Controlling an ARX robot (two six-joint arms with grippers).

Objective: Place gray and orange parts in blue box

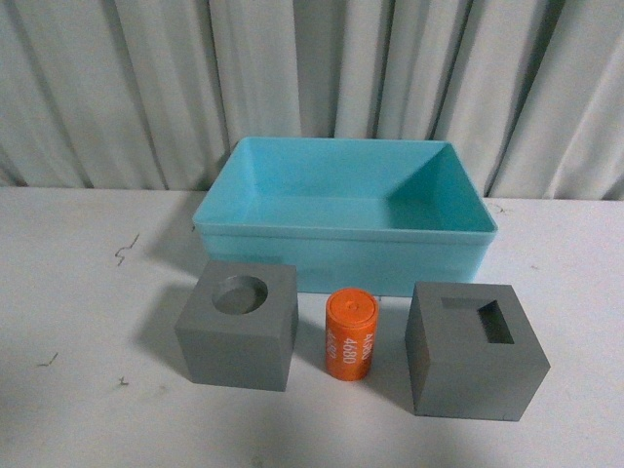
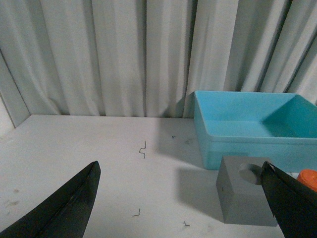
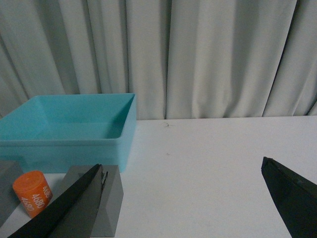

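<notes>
Left gripper and right gripper agape, empty — best straddle left round-hole cube squarely, then clear near wall of blue box.

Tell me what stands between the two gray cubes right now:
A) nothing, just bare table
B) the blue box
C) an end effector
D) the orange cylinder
D: the front view shows the orange cylinder standing upright between the cube with the round hole and the cube with the rectangular hole, with the blue box behind all three.
</notes>
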